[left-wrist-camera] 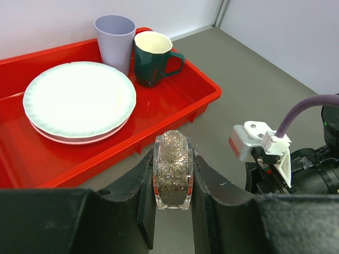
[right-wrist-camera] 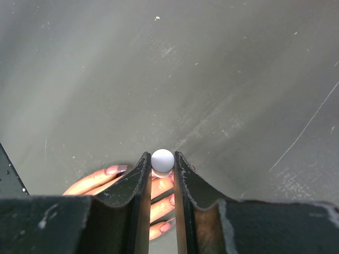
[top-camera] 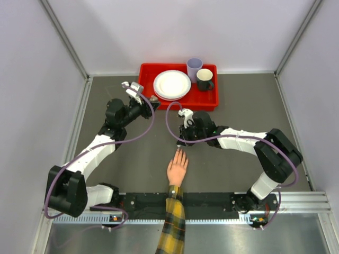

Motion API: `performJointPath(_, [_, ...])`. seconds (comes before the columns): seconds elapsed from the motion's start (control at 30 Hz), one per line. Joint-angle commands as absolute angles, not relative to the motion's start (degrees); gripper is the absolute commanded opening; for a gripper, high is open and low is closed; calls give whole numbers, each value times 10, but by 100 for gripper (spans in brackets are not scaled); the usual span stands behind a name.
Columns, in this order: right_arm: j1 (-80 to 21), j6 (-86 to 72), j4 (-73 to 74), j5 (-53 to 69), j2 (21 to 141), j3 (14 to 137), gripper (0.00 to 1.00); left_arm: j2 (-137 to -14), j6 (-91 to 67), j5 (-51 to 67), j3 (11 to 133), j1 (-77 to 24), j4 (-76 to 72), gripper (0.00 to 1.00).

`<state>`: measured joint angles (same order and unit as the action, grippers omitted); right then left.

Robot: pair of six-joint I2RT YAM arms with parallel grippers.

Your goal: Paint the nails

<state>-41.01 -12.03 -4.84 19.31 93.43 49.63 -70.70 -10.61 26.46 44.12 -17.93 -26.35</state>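
A peach hand (top-camera: 177, 169) with a yellow-and-dark plaid sleeve lies flat on the table, fingers pointing away from the arm bases. My right gripper (top-camera: 181, 142) hangs just over its fingertips and is shut on a brush with a round pale cap (right-wrist-camera: 162, 160). Below the jaws, several nails (right-wrist-camera: 115, 170) show, some with a pinkish sheen. The brush tip is hidden behind the fingers. My left gripper (left-wrist-camera: 172, 180) is shut on a small clear bottle of glitter polish (left-wrist-camera: 172, 169), uncapped, near the tray's front edge (top-camera: 153, 98).
A red tray (top-camera: 144, 70) at the back holds a white plate (top-camera: 172, 84), a lilac cup (top-camera: 194, 67) and a dark green mug (top-camera: 204, 79). The right arm's wrist (left-wrist-camera: 259, 143) is close to the right of my left gripper.
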Motion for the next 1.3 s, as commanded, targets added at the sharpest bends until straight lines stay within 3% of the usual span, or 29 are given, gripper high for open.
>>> performJointPath(0.0, [-404, -114, -60, 189, 930, 508, 0, -706, -112, 277, 442, -177, -300, 0])
performJointPath(1.27, [-392, -118, -47, 173, 919, 523, 0, -705, -109, 274, 441, -177, -297, 0])
